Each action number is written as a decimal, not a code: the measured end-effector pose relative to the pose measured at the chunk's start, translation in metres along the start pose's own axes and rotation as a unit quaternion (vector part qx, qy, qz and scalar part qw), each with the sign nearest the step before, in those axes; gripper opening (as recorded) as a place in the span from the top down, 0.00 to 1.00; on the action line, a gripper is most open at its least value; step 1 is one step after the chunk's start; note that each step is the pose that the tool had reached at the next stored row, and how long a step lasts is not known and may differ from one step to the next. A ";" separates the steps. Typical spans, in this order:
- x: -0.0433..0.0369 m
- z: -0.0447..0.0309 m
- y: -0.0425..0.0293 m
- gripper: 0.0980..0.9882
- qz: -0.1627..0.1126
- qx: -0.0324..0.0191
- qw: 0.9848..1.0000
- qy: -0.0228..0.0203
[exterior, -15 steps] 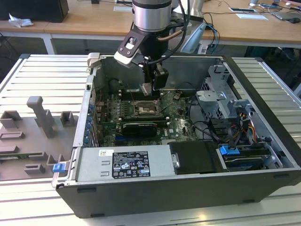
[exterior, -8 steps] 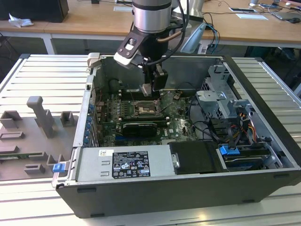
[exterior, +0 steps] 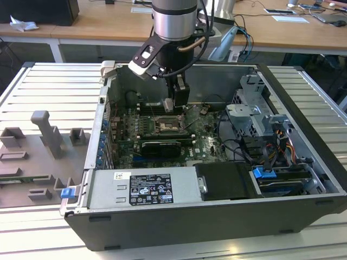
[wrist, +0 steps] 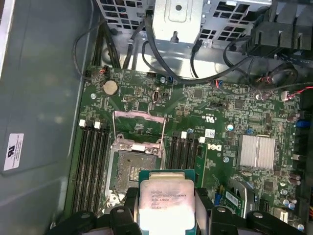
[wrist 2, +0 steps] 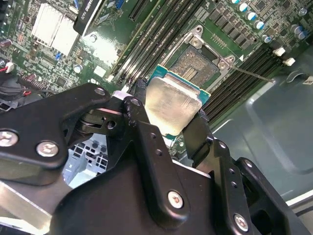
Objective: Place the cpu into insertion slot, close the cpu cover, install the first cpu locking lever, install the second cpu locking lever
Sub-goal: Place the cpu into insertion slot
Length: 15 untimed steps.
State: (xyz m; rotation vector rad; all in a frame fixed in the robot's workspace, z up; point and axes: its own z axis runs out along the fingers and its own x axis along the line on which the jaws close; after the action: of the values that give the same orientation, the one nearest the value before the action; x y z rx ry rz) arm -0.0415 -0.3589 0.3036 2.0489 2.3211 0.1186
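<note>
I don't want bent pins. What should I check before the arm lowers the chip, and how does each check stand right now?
1. Gripper shut on the pale silvery square cpu: ok.
2. Square, metal-rimmed insertion slot with dark centre empty: ok.
3. Thin silvery frame-shaped cpu cover swung open, off the slot: ok.
4. Cpu edges parallel to slot edges in the first wrist view: ok.
5. Cpu centred over slot: cannot tell.

My arm (exterior: 174, 21) upright at twelve o'clock in the exterior view, gripper (exterior: 172, 104) pointing to six o'clock, fingers (wrist 2: 198, 133) clamped on the cpu (wrist: 164, 203)
</note>
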 end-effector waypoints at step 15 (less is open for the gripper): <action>-0.0001 0.0039 -0.0003 0.50 0.003 0.000 1.000 0.000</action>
State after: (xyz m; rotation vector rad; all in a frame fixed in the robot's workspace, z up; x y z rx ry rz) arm -0.0415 -0.3589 0.2997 2.0549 2.3155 0.1183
